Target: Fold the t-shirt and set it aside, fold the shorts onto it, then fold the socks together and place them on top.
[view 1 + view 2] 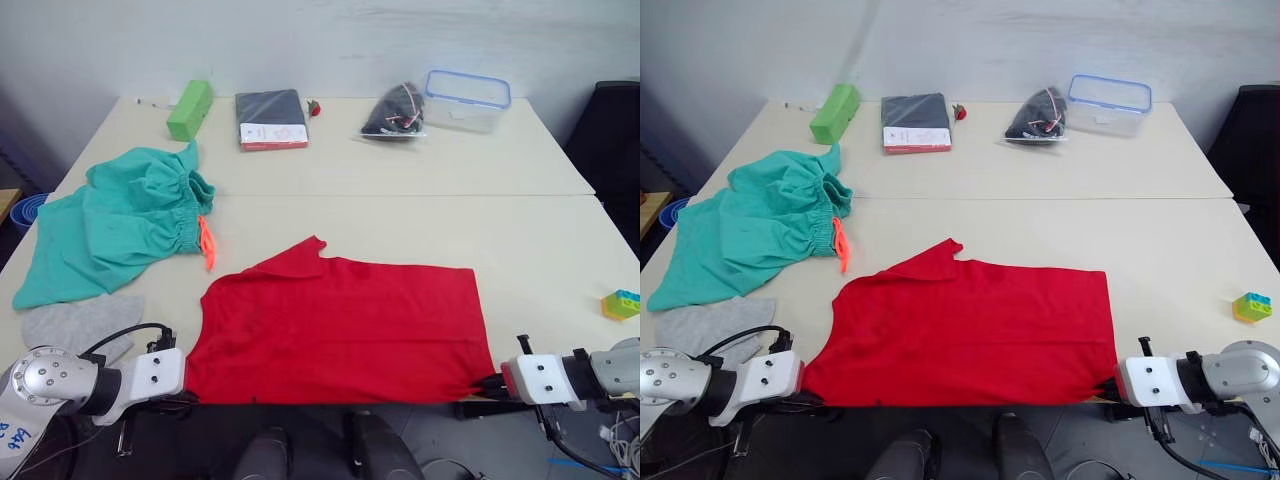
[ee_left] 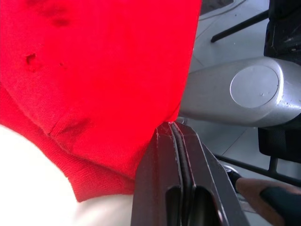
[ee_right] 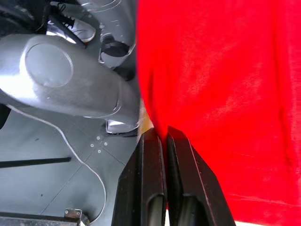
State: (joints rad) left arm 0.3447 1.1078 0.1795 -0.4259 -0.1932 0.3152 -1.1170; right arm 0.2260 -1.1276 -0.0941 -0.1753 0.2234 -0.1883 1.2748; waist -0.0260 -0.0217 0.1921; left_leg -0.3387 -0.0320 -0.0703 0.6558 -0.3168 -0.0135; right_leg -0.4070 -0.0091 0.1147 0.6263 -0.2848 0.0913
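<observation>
The red t-shirt (image 1: 340, 330) lies flat at the near edge of the table, its hem to the right and its neck to the left. My left gripper (image 2: 171, 126) is shut on the shirt's near-left corner. My right gripper (image 3: 164, 133) is shut on the near-right corner, pinching red cloth. The teal shorts (image 1: 120, 235) with an orange drawstring lie bunched at the left of the table. Beside the left arm, the grey socks (image 1: 80, 325) rest just in front of the shorts.
Along the far side stand a green box (image 1: 190, 110), a dark flat packet (image 1: 270, 118), a plastic bag of dark items (image 1: 395, 112) and a clear blue-rimmed container (image 1: 467, 100). Coloured toy bricks (image 1: 620, 303) sit near the right edge. A black chair (image 1: 610, 140) stands beyond.
</observation>
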